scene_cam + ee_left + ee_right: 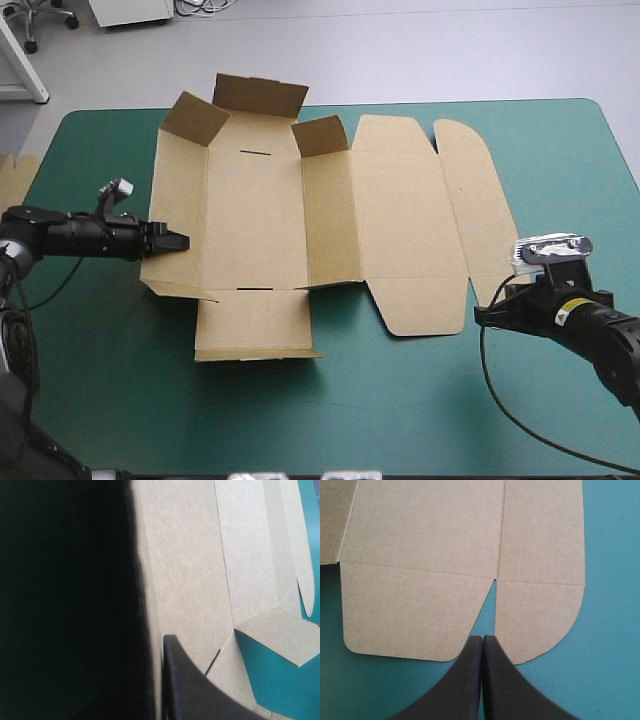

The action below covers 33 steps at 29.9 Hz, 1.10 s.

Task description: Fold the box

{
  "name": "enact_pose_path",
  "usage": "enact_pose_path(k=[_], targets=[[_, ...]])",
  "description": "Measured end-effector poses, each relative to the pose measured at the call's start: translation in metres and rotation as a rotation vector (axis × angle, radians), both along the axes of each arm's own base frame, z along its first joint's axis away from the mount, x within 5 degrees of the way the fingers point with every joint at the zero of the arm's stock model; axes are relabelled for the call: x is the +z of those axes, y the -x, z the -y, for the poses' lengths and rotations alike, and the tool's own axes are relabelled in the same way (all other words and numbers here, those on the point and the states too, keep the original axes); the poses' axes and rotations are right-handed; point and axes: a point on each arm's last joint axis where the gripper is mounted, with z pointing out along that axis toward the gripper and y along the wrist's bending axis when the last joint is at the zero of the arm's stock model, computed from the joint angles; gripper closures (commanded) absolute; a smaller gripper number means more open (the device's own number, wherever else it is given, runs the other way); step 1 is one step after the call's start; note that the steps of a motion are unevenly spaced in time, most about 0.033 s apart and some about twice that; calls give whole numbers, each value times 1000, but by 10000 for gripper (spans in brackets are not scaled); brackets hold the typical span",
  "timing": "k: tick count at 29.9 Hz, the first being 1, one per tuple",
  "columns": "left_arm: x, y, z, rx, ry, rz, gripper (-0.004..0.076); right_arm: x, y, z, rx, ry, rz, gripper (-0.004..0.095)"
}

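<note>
The brown box (255,210) lies partly formed on the table's middle left: its left wall (178,190) and the inner wall (330,215) are tilted up, and the lid (405,220) is flat to the right. My left gripper (178,241) is at the left wall, all but shut on the board. In the left wrist view, one black finger (200,695) lies on the wall's inner face (190,570), and the left side is dark. My right gripper (488,313) is shut, its tip (483,639) at the notch between the lid's two near flaps (420,610).
An edge of more brown board (15,175) shows at the table's left edge. Bare teal-green cover (400,400) stretches along the near side and to the right of the lid. The box's near flap (255,325) lies flat towards me.
</note>
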Motion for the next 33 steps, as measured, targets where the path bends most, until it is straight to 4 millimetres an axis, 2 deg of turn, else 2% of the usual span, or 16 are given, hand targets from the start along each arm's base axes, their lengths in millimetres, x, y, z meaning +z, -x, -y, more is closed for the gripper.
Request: enact_pose_path(k=[6, 9, 11, 15, 20, 24, 27, 33], targets=[[54, -23, -4, -45, -182, 129, 734, 0, 0, 0, 0, 0, -1, 921], [80, -33, 9, -94, -274, 192, 734, 0, 0, 0, 0, 0, -1, 921], [89, -36, 26, -147, -332, 214, 734, 0, 0, 0, 0, 1, -3, 921], [90, -37, 68, -286, -424, 226, 734, 0, 0, 0, 0, 7, -5, 921], [86, -27, 121, -476, -515, 230, 734, -1, 1, 1, 0, 21, -10, 921], [90, -22, 146, -565, -630, 260, 734, -1, 1, 1, 0, 21, -10, 921], [94, -23, 152, -569, -742, 287, 734, -1, 1, 1, 0, 21, -11, 921], [110, -35, 143, -502, -904, 386, 734, -1, 1, 1, 0, 21, -11, 921]])
